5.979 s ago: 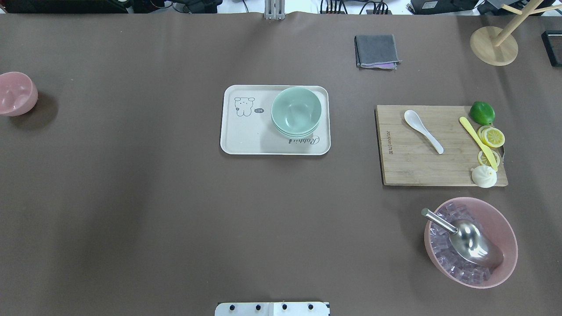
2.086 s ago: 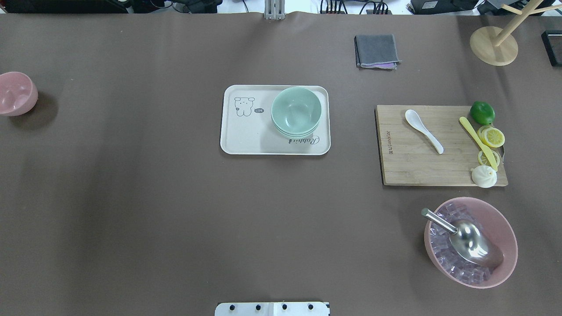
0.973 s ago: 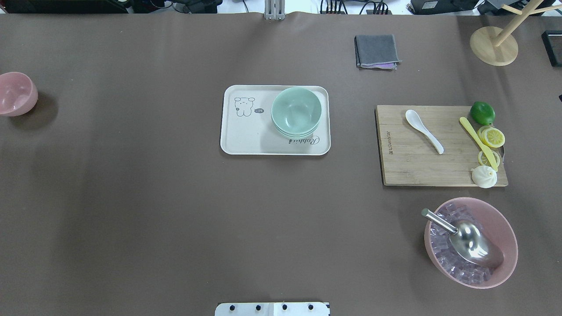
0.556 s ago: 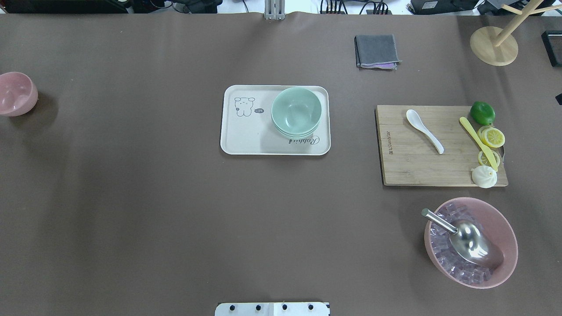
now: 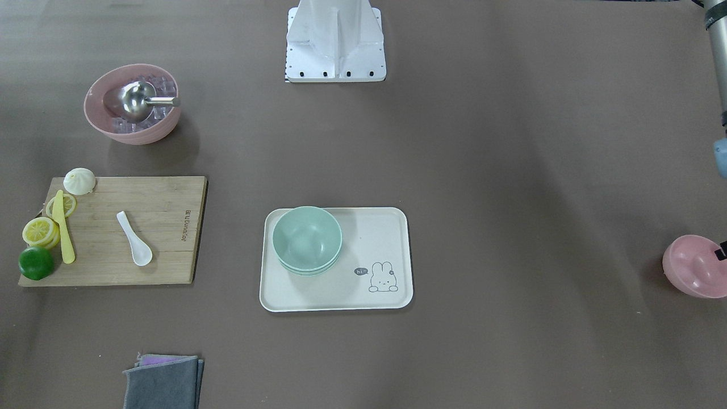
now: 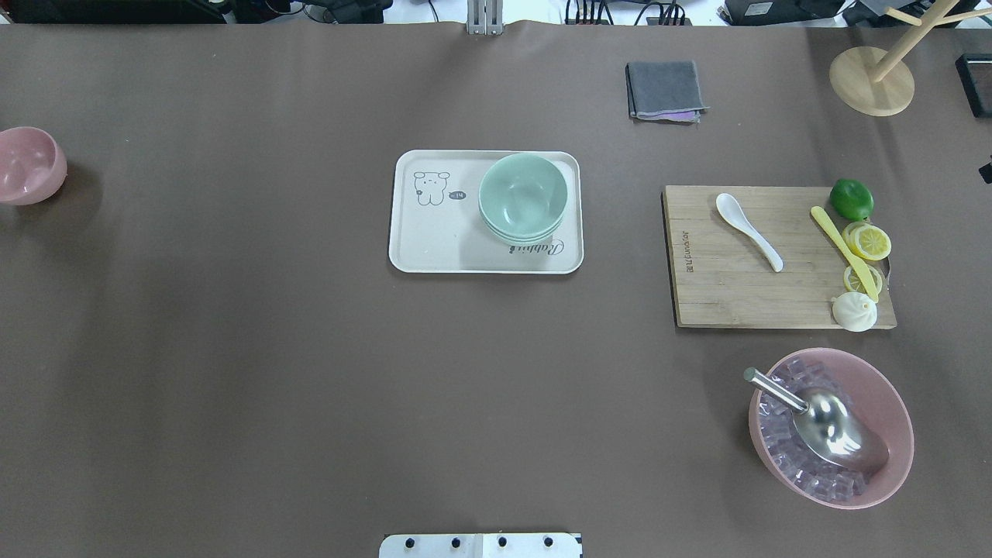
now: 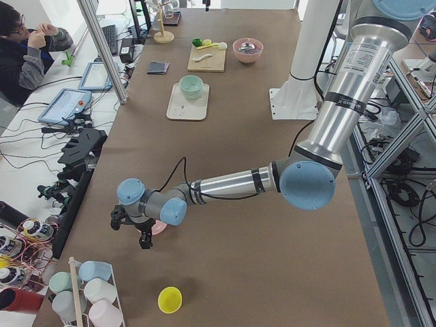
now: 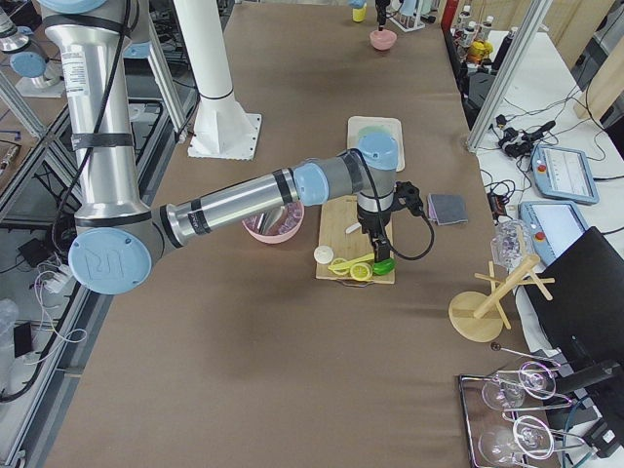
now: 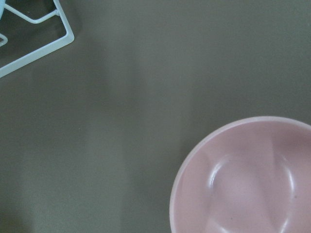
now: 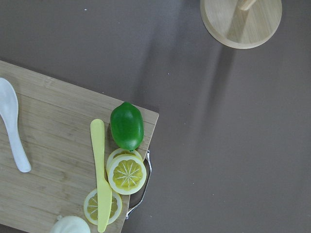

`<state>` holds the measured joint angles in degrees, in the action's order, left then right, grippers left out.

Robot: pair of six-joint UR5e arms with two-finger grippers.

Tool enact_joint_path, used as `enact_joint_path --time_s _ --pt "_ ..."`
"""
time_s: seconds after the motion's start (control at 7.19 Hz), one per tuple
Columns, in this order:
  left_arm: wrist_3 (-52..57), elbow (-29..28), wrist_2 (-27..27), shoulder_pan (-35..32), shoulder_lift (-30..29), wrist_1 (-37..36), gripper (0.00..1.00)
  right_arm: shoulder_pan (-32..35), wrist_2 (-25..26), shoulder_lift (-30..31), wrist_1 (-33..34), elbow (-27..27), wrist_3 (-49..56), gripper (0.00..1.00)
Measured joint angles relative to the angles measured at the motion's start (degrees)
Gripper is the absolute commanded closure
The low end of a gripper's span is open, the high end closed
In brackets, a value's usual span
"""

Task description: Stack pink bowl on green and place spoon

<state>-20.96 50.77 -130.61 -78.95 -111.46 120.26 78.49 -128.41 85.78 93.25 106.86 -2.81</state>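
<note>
Small pink round bowl (image 6: 27, 165) sits upright on brown counter (image 6: 232, 349) at its far L end, well apart from cream rectangular tray (image 5: 386, 227) mid-counter. Nested pale-green round bowls (image 5: 307, 238) stand on the tray, at the end away from its rabbit print. White ceramic spoon (image 5: 135, 247) lies flat on bamboo cutting board (image 5: 164, 238), apart from yellow plastic knife (image 10: 99, 170), lemon slices (image 10: 126, 174) & green lime (image 10: 127, 125) along the board's outer edge. L hand (image 7: 131, 231) is over the pink bowl; contact unclear. L wrist cam looks down at the bowl's inside, lower-R of frame. R hand (image 8: 378, 249) hangs above the lime end of the board. Open or closed: can't tell for either hand, as both show properly in side views only.
</note>
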Motion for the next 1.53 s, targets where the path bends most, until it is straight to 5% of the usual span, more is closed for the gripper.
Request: enact_joint_path --time_s 0.7,1.25,1.53 --pt "-3.6 -2.5 -0.4 0.0 -0.4 2.9 0.68 0.0 0.0 -0.6 0.0 -0.2 0.0 0.0" --pt "-5.4 -2.5 -0.4 0.1 -1.0 3.0 0.74 0.0 0.0 -0.7 0.0 -0.2 0.0 0.0" --pt "-5.5 -2.6 -0.4 0.1 -1.2 3.0 0.93 0.0 0.0 -0.7 0.0 -0.2 0.0 0.0"
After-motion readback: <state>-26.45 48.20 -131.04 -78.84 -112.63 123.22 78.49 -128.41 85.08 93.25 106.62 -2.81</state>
